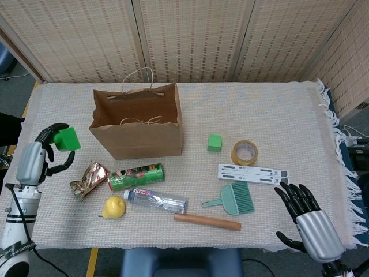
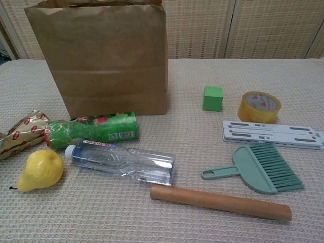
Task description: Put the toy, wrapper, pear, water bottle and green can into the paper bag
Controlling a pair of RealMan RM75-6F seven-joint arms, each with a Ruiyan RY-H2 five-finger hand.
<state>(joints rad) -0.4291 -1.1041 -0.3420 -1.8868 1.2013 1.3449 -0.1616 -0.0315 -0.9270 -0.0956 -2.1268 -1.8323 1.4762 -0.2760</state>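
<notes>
My left hand [image 1: 41,154] is raised at the table's left side and grips a green toy block [image 1: 68,139], level with and left of the open brown paper bag [image 1: 138,124] [image 2: 101,58]. In front of the bag lie the gold wrapper [image 1: 89,179] [image 2: 20,134], the green can [image 1: 136,176] [image 2: 91,129] on its side, the clear water bottle [image 1: 157,200] [image 2: 124,162] and the yellow pear [image 1: 114,207] [image 2: 40,170]. My right hand [image 1: 308,222] hovers open at the front right corner, holding nothing. Neither hand shows in the chest view.
Right of the bag sit a second green cube [image 1: 214,142] [image 2: 212,98], a tape roll [image 1: 244,153] [image 2: 259,107], a white slotted stand [image 1: 252,173] [image 2: 273,134], a teal brush [image 1: 233,199] [image 2: 263,168] and a wooden rod [image 1: 207,221] [image 2: 220,201].
</notes>
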